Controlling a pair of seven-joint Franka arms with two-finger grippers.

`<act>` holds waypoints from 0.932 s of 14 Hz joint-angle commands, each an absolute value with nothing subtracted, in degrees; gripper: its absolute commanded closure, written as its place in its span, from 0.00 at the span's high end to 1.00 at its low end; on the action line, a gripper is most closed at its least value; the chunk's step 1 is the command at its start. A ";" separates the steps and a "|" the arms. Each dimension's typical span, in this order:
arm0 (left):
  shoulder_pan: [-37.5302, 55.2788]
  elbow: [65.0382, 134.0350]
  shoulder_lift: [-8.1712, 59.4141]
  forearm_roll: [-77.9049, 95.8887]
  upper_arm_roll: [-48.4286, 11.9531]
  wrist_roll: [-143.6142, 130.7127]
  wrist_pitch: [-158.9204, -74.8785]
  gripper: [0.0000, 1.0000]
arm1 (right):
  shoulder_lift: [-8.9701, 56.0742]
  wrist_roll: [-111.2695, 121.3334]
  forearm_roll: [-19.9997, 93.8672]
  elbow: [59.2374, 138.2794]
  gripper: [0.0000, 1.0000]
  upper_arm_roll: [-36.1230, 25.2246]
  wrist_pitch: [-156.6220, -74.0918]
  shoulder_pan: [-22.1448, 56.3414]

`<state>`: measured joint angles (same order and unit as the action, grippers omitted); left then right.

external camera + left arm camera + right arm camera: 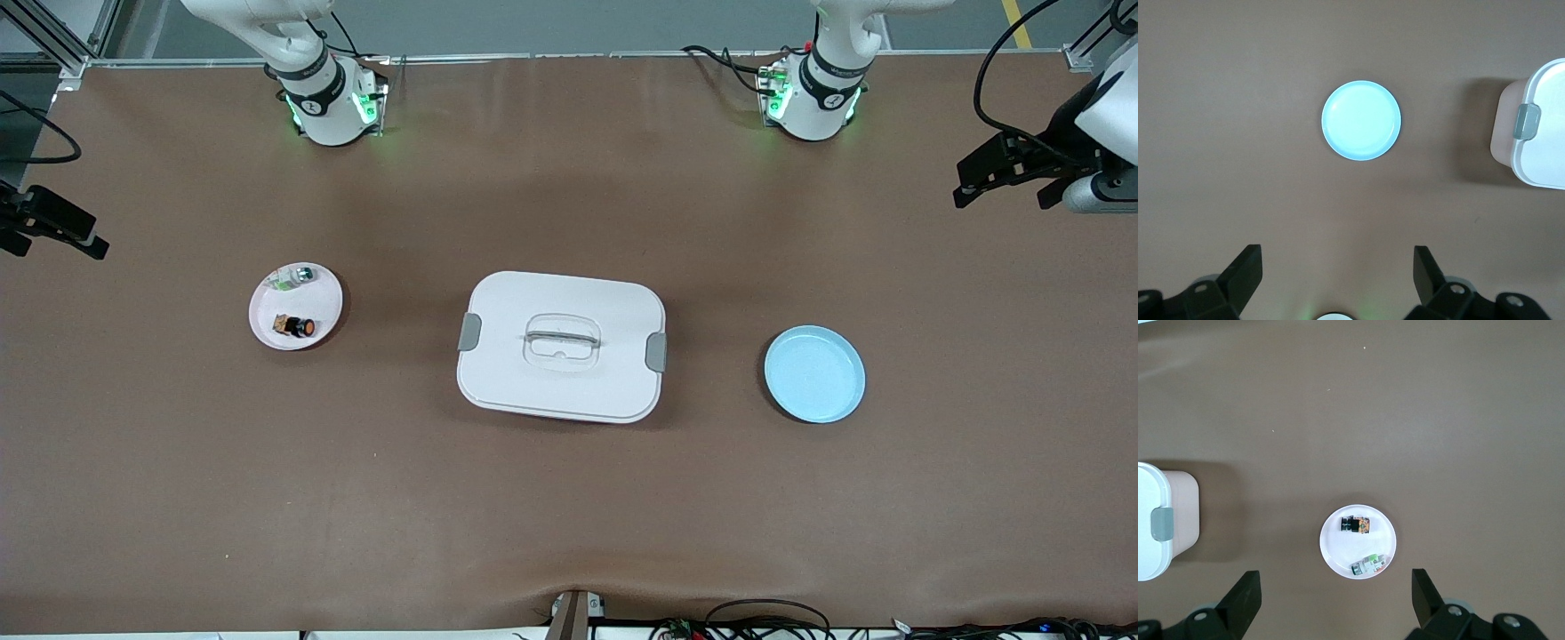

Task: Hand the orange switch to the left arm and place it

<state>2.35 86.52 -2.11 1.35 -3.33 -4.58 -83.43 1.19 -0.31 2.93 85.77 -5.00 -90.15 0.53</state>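
The orange switch point(296, 326) lies on its side on a pink plate point(267, 311) toward the right arm's end of the table. The white box point(562, 347), with grey latches and a clear handle, stands shut at the middle. My right gripper point(1336, 593) hangs open and empty high over the table, looking down on the orange switch point(1356, 525), its plate point(1338, 547) and one end of the box point(1155, 520). My left gripper point(1337, 267) is also open and empty, high over the table, with the box point(1538, 127) in sight. Both grippers show in the front view.
A small green-and-clear part point(293, 277) shares the pink plate, farther from the front camera than the switch. An empty light blue plate point(814, 373) point(1361, 121) sits toward the left arm's end. My black grippers point(1013, 164) point(53, 227) overhang both ends of the table.
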 commanded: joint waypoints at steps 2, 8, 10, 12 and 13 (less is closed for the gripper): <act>1.93 85.34 -1.58 1.05 -3.43 -3.96 -82.62 1.00 | 2.20 -0.35 2.72 84.46 1.00 -4.66 -89.91 0.17; 2.37 85.17 -1.50 0.79 -3.34 -4.30 -82.62 1.00 | 3.16 -0.26 2.73 84.55 1.00 -4.57 -89.39 0.97; 2.29 84.99 -1.50 0.79 -3.43 -4.75 -82.62 1.00 | 3.60 -0.35 2.46 84.55 1.00 -4.48 -89.38 1.14; 2.11 84.99 -1.49 0.35 -3.43 -4.40 -82.62 1.00 | 4.22 -0.79 2.46 84.81 1.00 -4.48 -89.38 1.49; 2.02 84.99 -1.58 0.53 -3.34 -4.74 -82.62 1.00 | 4.39 -0.79 2.55 84.99 1.00 -4.48 -89.12 1.32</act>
